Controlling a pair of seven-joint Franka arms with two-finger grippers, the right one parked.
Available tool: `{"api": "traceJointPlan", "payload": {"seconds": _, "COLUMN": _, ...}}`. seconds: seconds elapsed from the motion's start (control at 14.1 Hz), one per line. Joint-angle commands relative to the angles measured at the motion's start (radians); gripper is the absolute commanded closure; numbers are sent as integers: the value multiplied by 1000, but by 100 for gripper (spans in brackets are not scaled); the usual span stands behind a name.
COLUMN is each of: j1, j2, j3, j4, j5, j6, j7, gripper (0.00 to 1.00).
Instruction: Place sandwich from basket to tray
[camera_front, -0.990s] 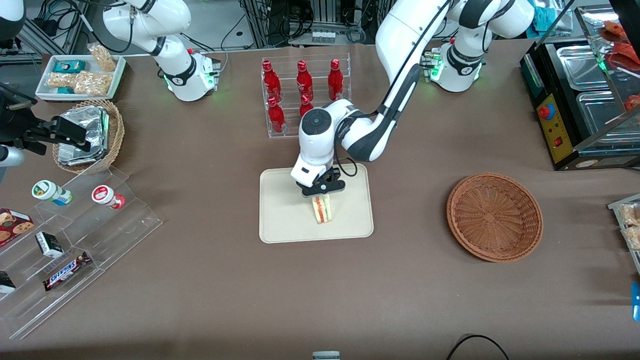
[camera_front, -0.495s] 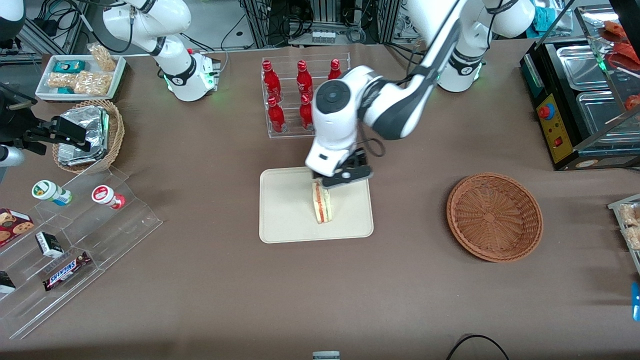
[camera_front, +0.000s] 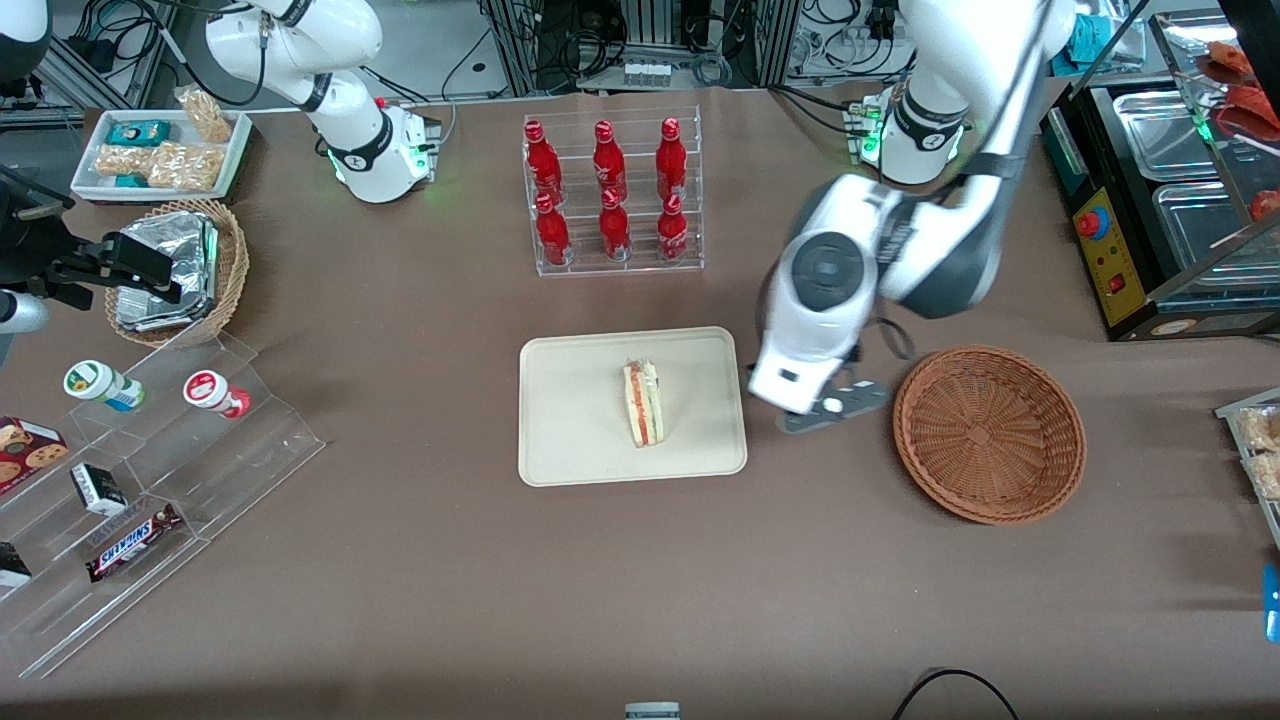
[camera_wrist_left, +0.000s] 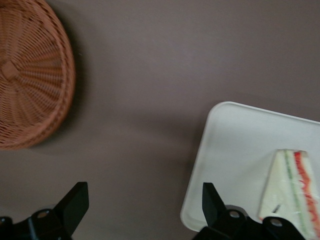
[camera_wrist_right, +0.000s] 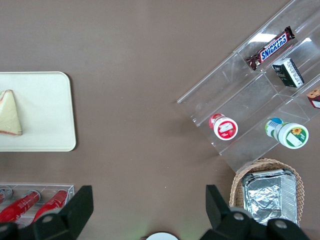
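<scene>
The gripper (camera_front: 833, 408) hangs above the bare table, in the gap between the tray (camera_front: 570, 440) and the basket (camera_front: 990, 432). Its fingers (camera_wrist_left: 76, 201) stand wide apart and hold nothing — the wrist view shows only brown table cloth between them.

The sandwich (camera_front: 643, 402) lies on the tray, near the middle and a little toward the working arm's side. From the gripper it lies toward the parked arm's end of the table, with the tray's rim between them. Its long axis runs from the bottle rack (camera_front: 612, 197) toward the front camera, and it rests on one bread face with the red and green filling edge showing. The basket is just beside the gripper on the working arm's side, and nothing can be seen in it.

So the sandwich seems to be already delivered, and the coming move is probably only a retreat — away from the tray.

In the front view the arm's wrist covers most of the gripper. In the wrist view the sandwich (camera_wrist_left: 292, 192) and the basket (camera_wrist_left: 30, 75) are both cut off at the edge.
</scene>
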Motion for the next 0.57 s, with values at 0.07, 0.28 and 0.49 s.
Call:
{"api": "traceJointPlan", "payload": {"seconds": 0.07, "j1": 113, "j2": -164, "j3": -12, "j4": -130, "j5": 0, "j6": -59, "j7": 201, "gripper": 0}}
{"api": "traceJointPlan", "payload": {"seconds": 0.28, "j1": 187, "j2": -230, "j3": -12, "j4": -128, "j5": -3, "j6": -154, "j7": 348, "gripper": 0}}
{"api": "traceJointPlan", "payload": {"seconds": 0.49, "j1": 279, "j2": -288, "j3": -27, "j4": -119, "j5": -9, "j6": -230, "j7": 470, "gripper": 0}}
